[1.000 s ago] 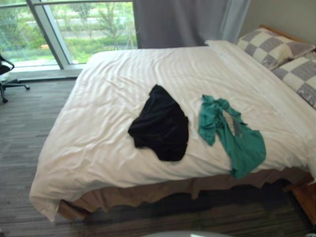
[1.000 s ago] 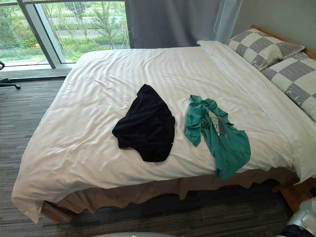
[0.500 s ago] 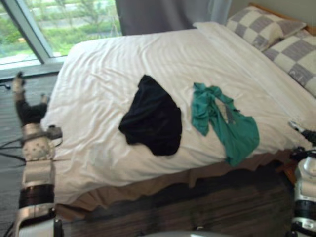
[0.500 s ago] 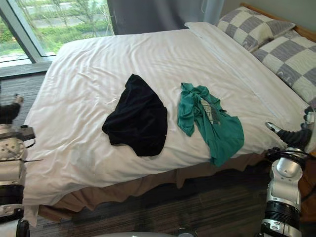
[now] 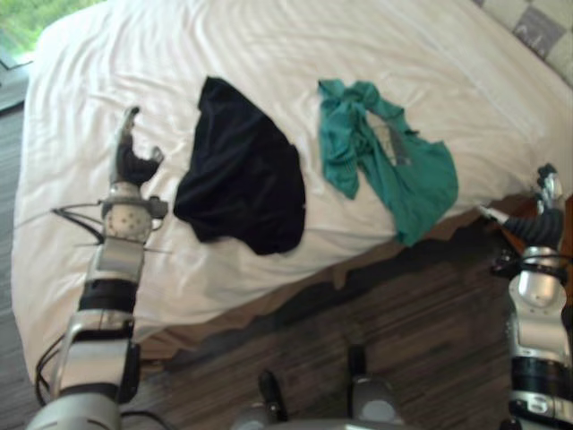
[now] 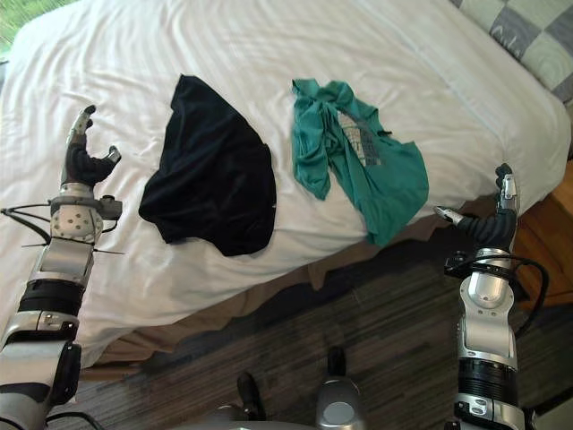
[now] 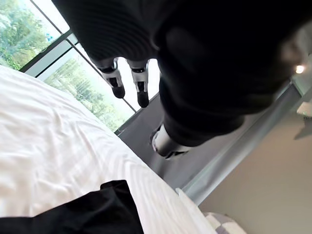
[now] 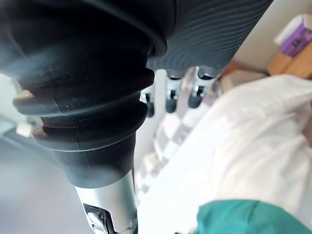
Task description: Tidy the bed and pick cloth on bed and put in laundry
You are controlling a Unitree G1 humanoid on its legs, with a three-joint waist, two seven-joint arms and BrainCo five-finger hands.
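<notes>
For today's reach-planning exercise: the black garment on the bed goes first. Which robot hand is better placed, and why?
Left. The left hand is open above the bed, just beside the black garment. The right hand is beyond its edge, with the green shirt lying between.

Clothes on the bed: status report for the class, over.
Left hand open, over the bed beside the black garment. Right hand open, past the bed's edge near the green garment. Both garments untouched. Nothing in the way.
</notes>
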